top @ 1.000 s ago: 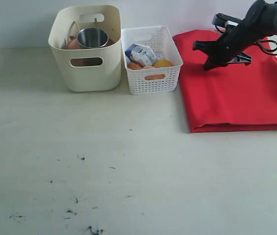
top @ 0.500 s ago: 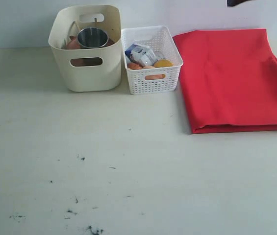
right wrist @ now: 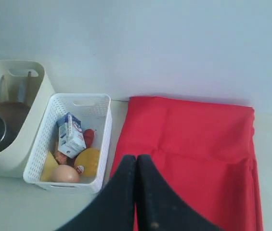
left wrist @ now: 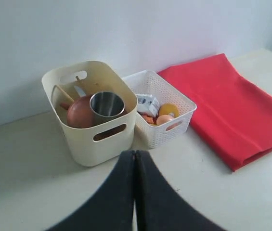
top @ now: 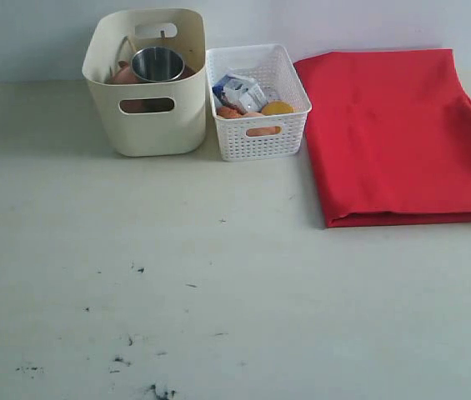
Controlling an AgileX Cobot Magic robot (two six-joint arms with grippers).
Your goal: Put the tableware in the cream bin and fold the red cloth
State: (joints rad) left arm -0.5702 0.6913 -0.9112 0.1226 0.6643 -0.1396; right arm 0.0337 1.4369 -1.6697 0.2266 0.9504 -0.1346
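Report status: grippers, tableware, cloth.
Left gripper shut, empty; right gripper shut, empty. Steel cup and other tableware in cream bin. Red cloth folded flat beside white basket. Nothing in the way.

We see a smooth, faintly glossy plastic bin (top: 152,135) holding a shiny steel cup (top: 157,64). The basket (top: 239,146) is white latticed plastic, with a printed paper carton (top: 239,90) inside. The cloth (top: 402,142) is matt red fabric, and the table (top: 218,292) is pale, matt and scuffed.
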